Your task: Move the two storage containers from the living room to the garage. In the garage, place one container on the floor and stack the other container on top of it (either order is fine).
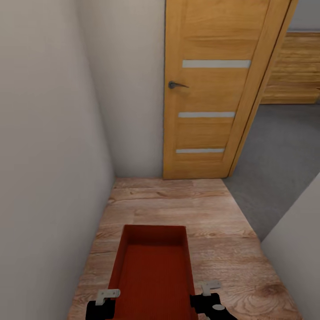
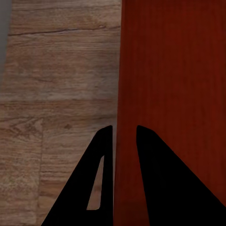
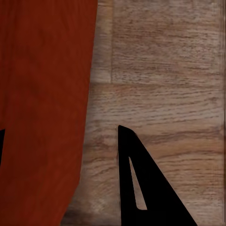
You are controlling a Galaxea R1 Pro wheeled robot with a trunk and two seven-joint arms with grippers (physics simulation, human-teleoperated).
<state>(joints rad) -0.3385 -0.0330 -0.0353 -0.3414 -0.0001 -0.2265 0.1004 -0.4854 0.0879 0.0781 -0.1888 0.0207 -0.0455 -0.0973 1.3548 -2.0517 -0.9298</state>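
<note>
One orange-red storage container [image 1: 153,271] hangs lengthwise in front of me, over a light wood-plank floor [image 1: 213,209]. My left gripper [image 1: 108,295] is shut on its left wall; in the left wrist view the gripper [image 2: 125,129] pinches the thin red wall [image 2: 169,70] between both fingers. My right gripper [image 1: 209,286] is at the container's right wall. In the right wrist view that gripper [image 3: 59,129] stands wide open astride the wall [image 3: 42,94], with a gap between the wall and the finger [image 3: 134,179] that shows.
I stand in a narrow passage with pale walls on the left [image 1: 49,155] and at the near right [image 1: 295,235]. An open wooden door [image 1: 209,89] stands ahead. A grey floor [image 1: 275,169] lies beyond the doorway at the right, with wood panelling [image 1: 295,66] behind it.
</note>
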